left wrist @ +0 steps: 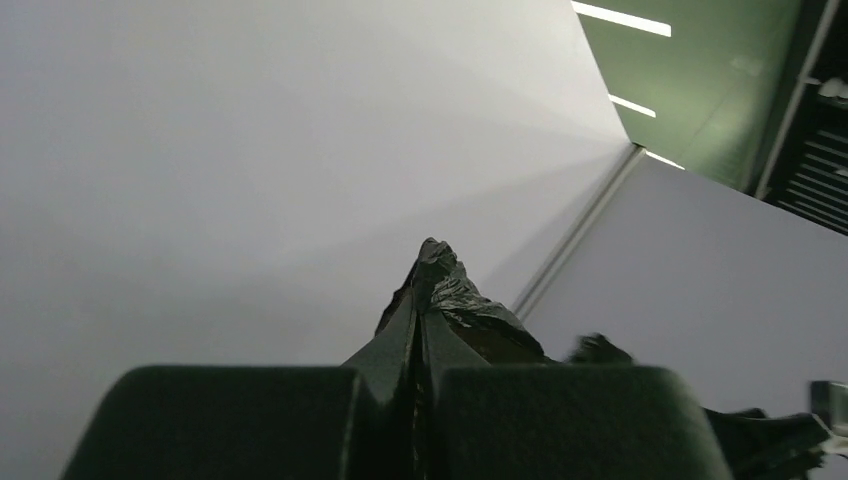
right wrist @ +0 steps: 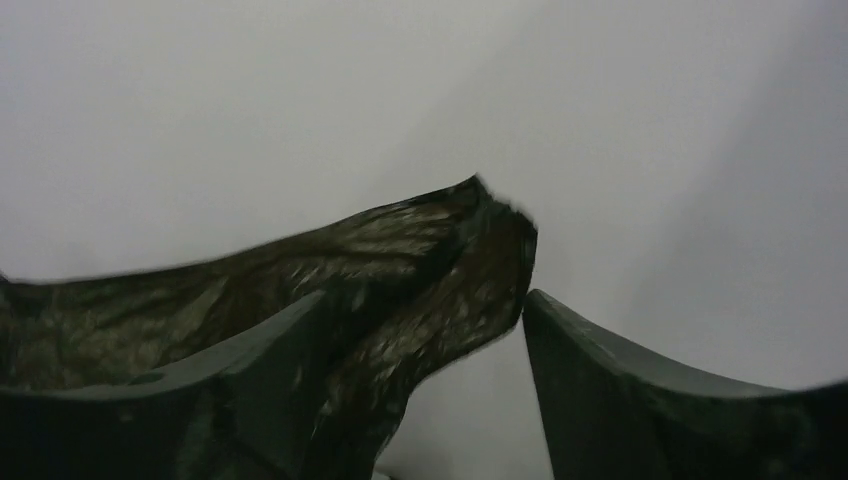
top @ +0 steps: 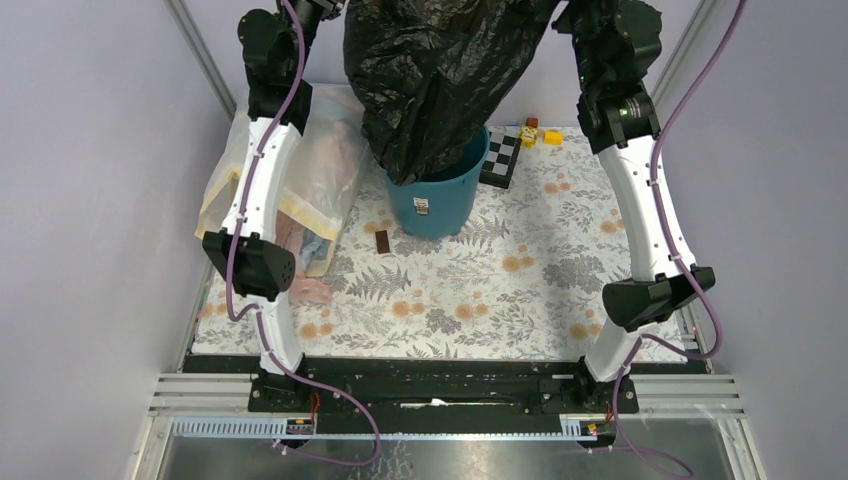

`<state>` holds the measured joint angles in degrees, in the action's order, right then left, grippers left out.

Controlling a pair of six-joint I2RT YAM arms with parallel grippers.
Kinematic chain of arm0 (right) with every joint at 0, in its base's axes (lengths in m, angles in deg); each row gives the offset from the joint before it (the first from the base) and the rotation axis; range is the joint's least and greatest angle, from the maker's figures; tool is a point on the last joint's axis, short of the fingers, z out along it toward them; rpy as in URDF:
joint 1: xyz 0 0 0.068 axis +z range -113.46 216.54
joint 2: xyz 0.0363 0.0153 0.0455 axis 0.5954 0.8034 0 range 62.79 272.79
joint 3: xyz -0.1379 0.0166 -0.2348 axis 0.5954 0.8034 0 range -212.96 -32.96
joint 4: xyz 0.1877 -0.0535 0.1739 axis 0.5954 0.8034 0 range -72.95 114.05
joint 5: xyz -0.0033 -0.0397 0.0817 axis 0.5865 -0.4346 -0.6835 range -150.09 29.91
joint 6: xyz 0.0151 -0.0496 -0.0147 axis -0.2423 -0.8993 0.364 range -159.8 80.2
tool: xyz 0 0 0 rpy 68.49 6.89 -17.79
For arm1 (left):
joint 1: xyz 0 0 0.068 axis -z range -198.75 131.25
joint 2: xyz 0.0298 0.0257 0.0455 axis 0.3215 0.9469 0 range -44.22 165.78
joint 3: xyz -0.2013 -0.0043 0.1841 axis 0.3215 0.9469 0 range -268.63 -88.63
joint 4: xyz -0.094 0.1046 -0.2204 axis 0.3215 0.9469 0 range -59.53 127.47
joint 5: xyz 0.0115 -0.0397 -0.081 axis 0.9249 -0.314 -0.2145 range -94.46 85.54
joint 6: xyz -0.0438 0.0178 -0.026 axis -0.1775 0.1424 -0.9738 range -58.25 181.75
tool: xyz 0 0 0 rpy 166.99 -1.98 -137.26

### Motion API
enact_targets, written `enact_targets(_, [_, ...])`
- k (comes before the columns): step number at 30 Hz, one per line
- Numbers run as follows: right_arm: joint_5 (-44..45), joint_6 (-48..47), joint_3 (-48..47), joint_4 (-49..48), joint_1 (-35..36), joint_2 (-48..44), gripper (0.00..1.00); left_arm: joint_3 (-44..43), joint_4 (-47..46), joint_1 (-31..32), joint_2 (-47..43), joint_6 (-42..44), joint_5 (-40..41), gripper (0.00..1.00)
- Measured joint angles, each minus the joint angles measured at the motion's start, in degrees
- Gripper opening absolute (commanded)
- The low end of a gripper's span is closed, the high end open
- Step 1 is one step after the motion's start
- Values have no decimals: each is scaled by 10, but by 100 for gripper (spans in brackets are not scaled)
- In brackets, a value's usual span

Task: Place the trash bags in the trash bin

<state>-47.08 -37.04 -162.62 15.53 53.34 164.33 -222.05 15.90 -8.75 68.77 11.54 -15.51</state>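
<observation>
From above, the black trash bag [top: 430,80] hangs with its lower end inside the teal trash bin [top: 440,205], far and central on the table [top: 560,280]. Only the wrist views show the grips. The left gripper [left wrist: 420,390] pinches a fold of the bag tight, while the right gripper [right wrist: 425,310] stands parted, plastic draped against one finger.

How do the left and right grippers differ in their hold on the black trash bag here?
The left gripper is shut, pinching a fold of the trash bag; the right gripper has its jaws apart. The left's fold sticks up between its fingers; at the right, the plastic only lies against one finger. Both are at the bag's top; its lower end hangs into the trash bin.
</observation>
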Motion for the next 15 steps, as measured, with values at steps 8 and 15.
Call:
enact_targets(8, [-131,59,101,93,-3,-95,100,55,-35,9,-8,-44,-52,0])
enact_targets(15, [-181,109,195,135,-3,-247,100,66,-51,25,-16,-56,-75,0])
